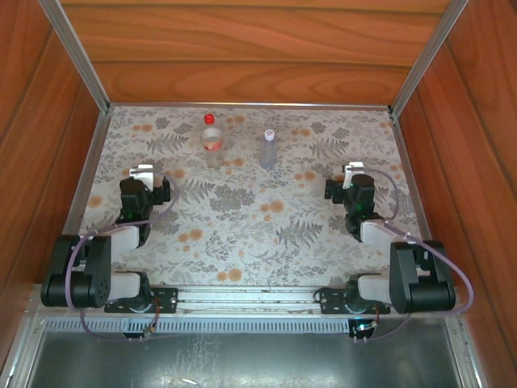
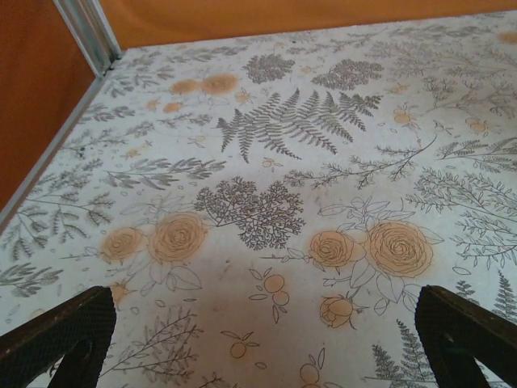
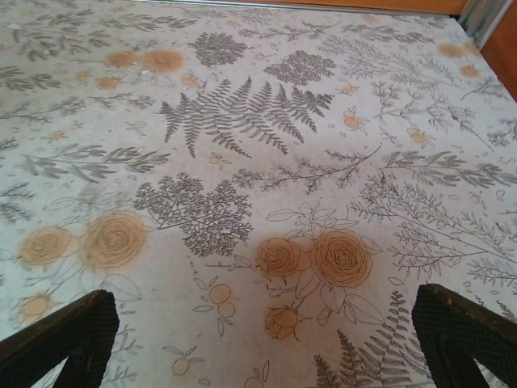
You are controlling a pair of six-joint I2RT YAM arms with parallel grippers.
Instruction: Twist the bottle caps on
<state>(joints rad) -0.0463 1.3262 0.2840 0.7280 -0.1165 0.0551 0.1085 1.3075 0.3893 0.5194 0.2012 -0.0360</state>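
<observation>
Both bottles stand upright at the far side of the tabletop (image 1: 266, 242), on the patterned cloth (image 1: 242, 202), near each other but not touching. The labelled bottle (image 1: 212, 145) is on the left with the red cap (image 1: 209, 119) on its neck; the plain bottle (image 1: 267, 153) is on the right with the white cap (image 1: 269, 133) on its neck. We see no loose cap on the cloth in any view. Left end effector (image 2: 262, 307) is open, its fingers (image 2: 65, 331) spread wide over bare cloth with nothing between them. Right end effector (image 3: 262, 303) is the same, jaws wide apart and empty. In the top view both arms sit folded near their bases, well apart from the bottles, left arm at the left side and right arm at the right. We judge both caps are at least placed on the bottles. Whether they are threaded tight or just resting is too small to tell from above. If tight, the task looks done. If not, what is left is steadying each bottle with one end effector and twisting its cap with the other.
</observation>
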